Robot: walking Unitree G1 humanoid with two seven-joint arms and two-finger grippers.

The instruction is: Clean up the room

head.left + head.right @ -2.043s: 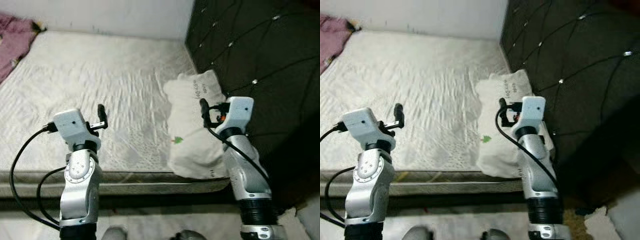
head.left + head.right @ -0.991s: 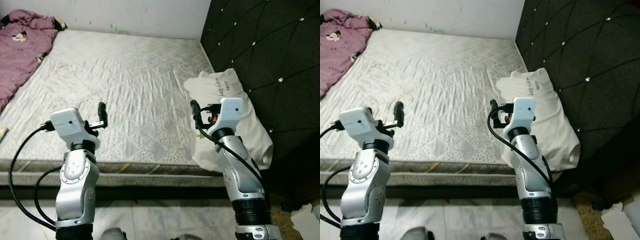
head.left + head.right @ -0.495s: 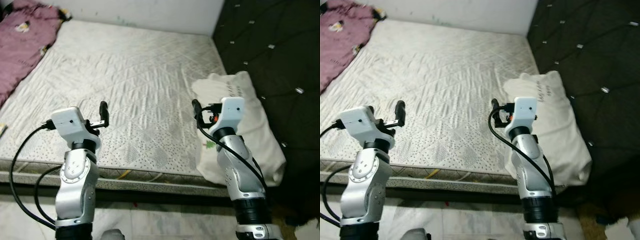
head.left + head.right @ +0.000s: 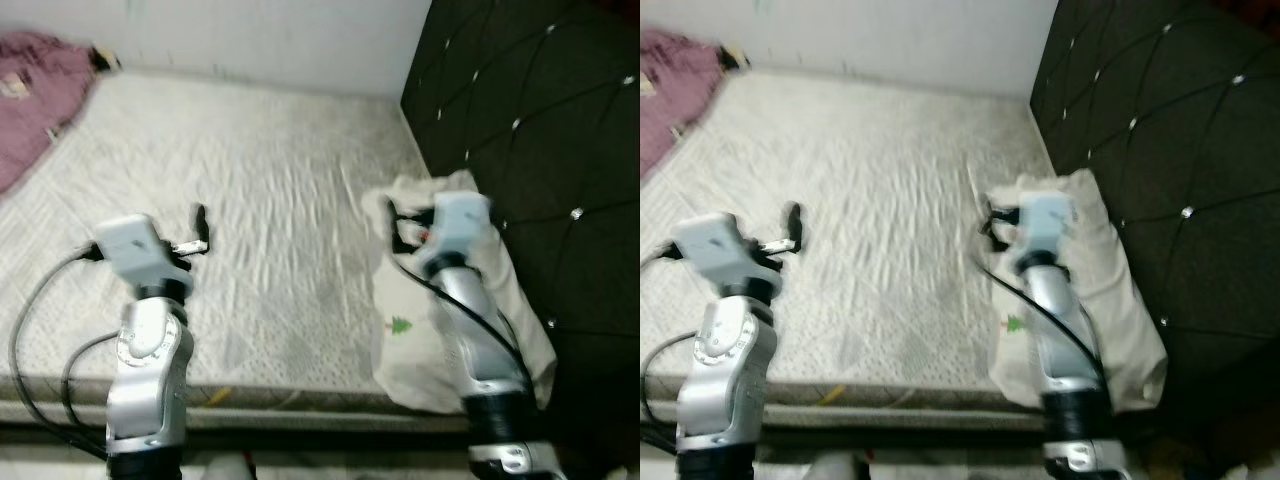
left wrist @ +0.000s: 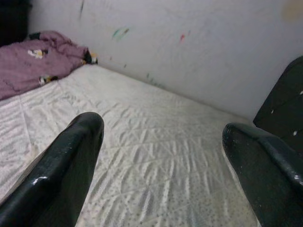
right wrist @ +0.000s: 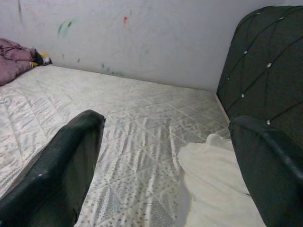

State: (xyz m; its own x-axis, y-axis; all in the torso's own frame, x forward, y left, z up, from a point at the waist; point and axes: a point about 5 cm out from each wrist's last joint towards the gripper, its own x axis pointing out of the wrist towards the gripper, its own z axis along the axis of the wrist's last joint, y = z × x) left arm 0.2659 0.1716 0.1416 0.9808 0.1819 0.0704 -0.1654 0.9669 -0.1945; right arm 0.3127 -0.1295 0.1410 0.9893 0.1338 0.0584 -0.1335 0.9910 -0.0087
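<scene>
— Where are the arms?
— Both silver arms are raised, forearms upright, left gripper (image 4: 201, 226) and right gripper (image 4: 392, 224) at about one height.
— And the fingers?
— Spread wide apart on both — nothing between them.

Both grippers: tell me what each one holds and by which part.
Nothing is held. The left gripper and the right gripper are both open and bare above the mattress, the right one beside the white pillow.
</scene>
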